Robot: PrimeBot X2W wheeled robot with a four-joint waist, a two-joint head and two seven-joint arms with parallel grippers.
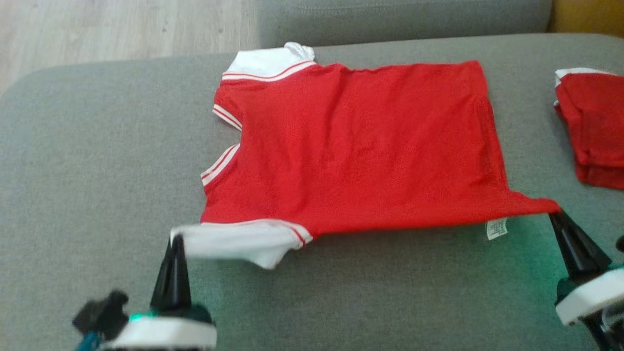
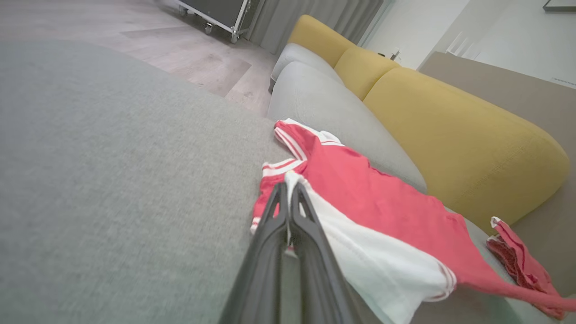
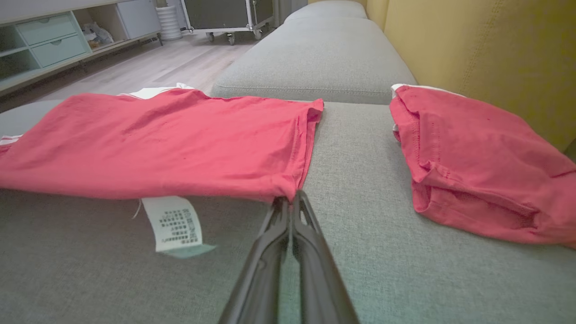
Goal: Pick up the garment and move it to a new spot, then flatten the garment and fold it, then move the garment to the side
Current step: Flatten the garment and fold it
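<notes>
The garment (image 1: 360,146) is a red shirt with white sleeves and striped trim, spread over a grey cushion with its neck to the left. My left gripper (image 1: 176,237) is shut on the near white sleeve (image 2: 360,252), pinching its edge. My right gripper (image 1: 555,212) is shut on the near hem corner (image 3: 288,191), pulling it into a point. The near edge is lifted slightly off the cushion and a white care label (image 3: 173,222) hangs under it.
A second red garment (image 1: 592,129), folded, lies at the right on the same grey cushion (image 1: 97,170). Yellow back cushions (image 2: 450,135) run behind. Wooden floor (image 1: 122,29) lies beyond the cushion's far left edge, with a cabinet (image 3: 58,40) and a wheeled unit farther off.
</notes>
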